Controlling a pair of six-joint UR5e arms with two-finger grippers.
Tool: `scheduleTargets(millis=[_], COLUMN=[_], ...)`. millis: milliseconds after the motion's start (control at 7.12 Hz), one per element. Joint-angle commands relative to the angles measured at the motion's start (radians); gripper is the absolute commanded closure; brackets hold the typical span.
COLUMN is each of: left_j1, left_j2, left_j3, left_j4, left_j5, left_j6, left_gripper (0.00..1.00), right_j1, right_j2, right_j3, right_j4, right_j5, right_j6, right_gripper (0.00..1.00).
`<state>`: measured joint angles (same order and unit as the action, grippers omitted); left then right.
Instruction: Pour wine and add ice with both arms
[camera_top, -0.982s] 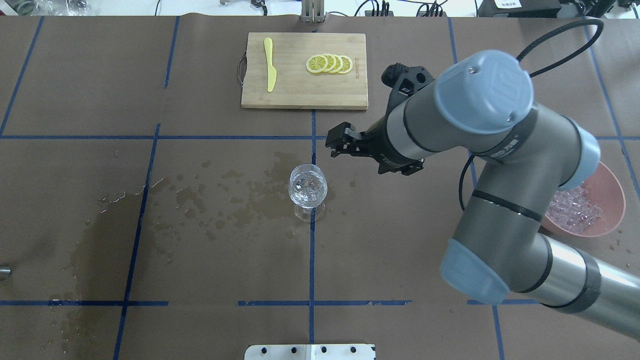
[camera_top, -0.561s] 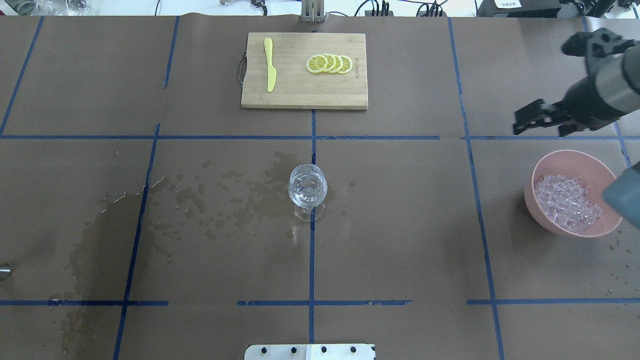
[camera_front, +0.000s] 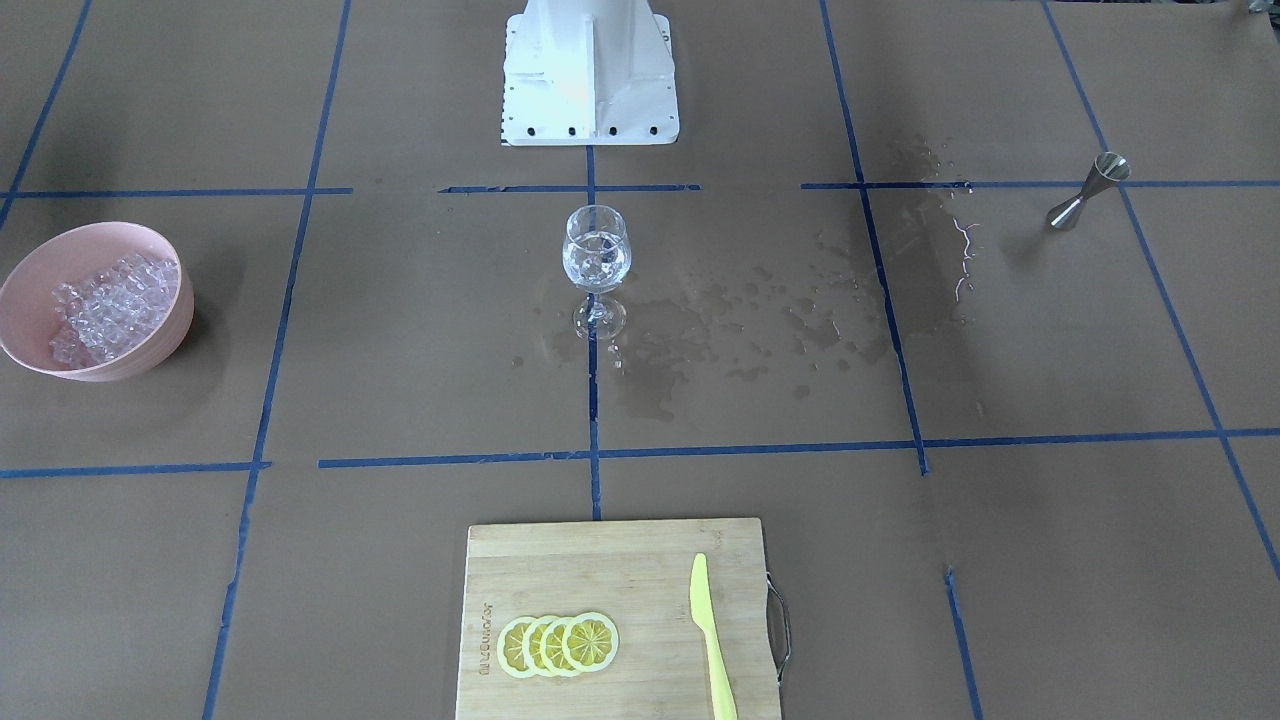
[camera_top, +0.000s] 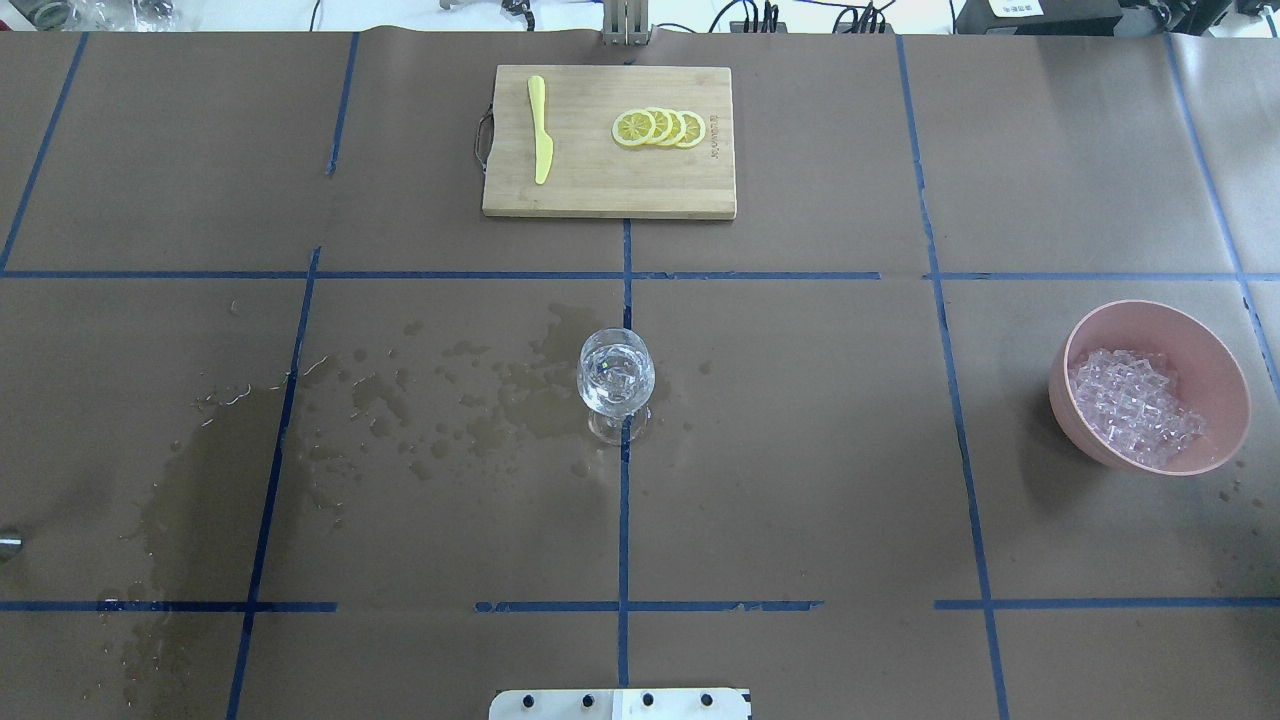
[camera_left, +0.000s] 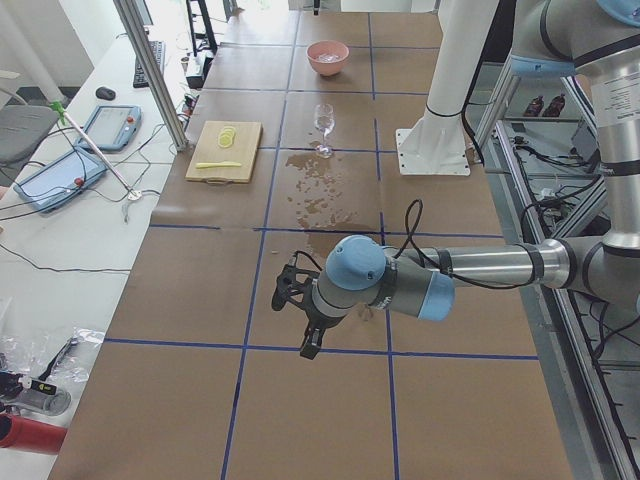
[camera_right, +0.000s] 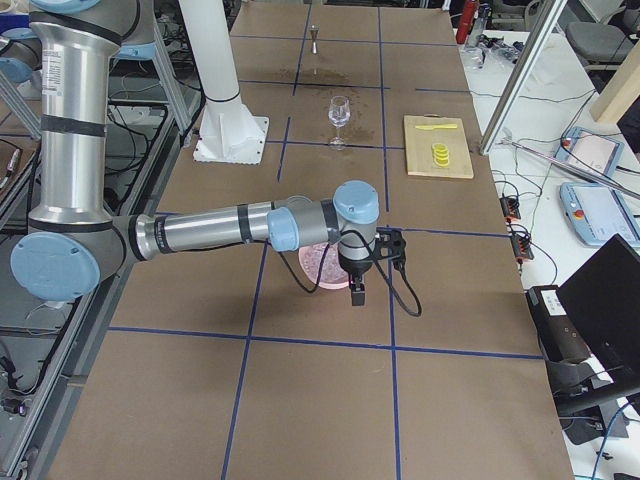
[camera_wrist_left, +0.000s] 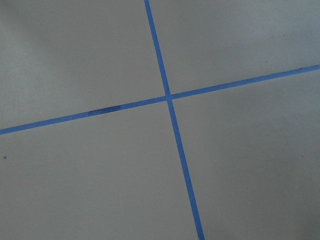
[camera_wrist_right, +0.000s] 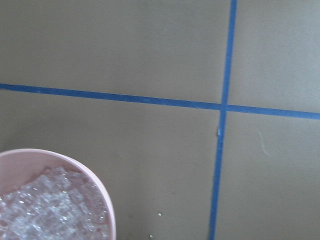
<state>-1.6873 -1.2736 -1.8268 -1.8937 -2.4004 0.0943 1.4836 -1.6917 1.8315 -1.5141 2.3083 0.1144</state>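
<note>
The left gripper (camera_left: 310, 346) at 9 o'clock and the right gripper (camera_right: 358, 296) by the 3 o'clock bowl (camera_top: 1150, 318) are hanging clear of the iced glass (camera_top: 616, 378), seemingly parking; their jaws are wide open.

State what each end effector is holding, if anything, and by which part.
No object shows at the left end effector or the right end effector. Both appear only in side views, but their jaws are wide open, holding nothing. The glass stands alone.
</note>
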Motion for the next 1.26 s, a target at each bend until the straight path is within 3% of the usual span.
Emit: scheduleTargets(millis=[0, 281, 561, 702, 1123], left_j1=[-0.003, -0.021, 0.012, 0.081, 0.094], left_j2=[0.023, 0.046, 0.054, 0.036, -0.032], left_j3=[0.001, -0.024, 0.048, 0.032, 0.029], left_j4=[-0.065, -0.093, -0.050, 0.029, 0.125], left_j5=[0.000, 0.042, 0.047, 0.049, 0.135], left_j6=[0.002, -0.005, -0.008, -0.045, -0.138], left_gripper=[0.00, 0.00, 0.00, 0.00, 0.00], right_j1=[0.056, 0.053, 0.053, 0.053, 0.050], right_j2=[-0.023, -0.029, -0.060, -0.063, -0.057], right_j3=[-0.024, -0.043, -0.044, -0.058, -0.101], right_j4=[-0.001, -0.001, -0.003, -0.003, 0.006], right_j5=[-0.006, -0.010, -0.001, 0.002, 0.077], right_j6=[-0.058, -0.061, -0.170, -0.197, -0.191], right_gripper=[0.00, 0.00, 0.00, 0.00, 0.00])
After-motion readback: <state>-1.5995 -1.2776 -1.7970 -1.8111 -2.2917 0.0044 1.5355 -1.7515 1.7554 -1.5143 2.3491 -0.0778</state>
